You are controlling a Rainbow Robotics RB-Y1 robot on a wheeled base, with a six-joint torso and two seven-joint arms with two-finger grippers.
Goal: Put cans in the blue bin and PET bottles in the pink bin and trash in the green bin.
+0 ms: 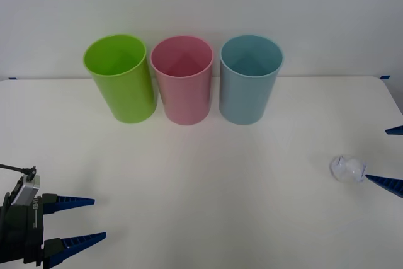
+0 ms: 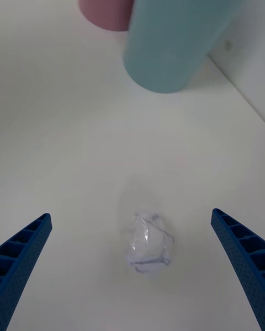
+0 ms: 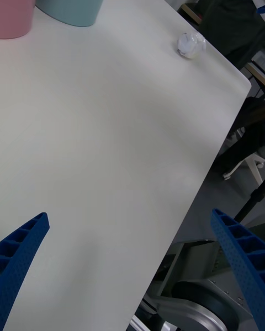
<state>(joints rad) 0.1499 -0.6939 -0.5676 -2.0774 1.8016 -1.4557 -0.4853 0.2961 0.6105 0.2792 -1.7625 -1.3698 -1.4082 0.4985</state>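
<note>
Three bins stand in a row at the back of the white table (image 1: 201, 155): the green bin (image 1: 119, 77), the pink bin (image 1: 182, 80) and the blue bin (image 1: 250, 80). The trash (image 1: 348, 168), a small crumpled white wad, lies near the table's right edge. My right gripper (image 1: 390, 157) is open and well above the height of the wad, not touching it. In the right wrist view the trash (image 2: 148, 248) sits between the spread fingers of the right gripper (image 2: 131, 215). My left gripper (image 1: 88, 220) hangs open and empty at the front left. Cans and PET bottles are out of view.
The bins stand close together before a white wall. In the left wrist view, beyond the left gripper (image 3: 130, 215), the trash (image 3: 190, 44) lies near the table's edge (image 3: 221, 138), with chair legs and dark objects on the floor past it.
</note>
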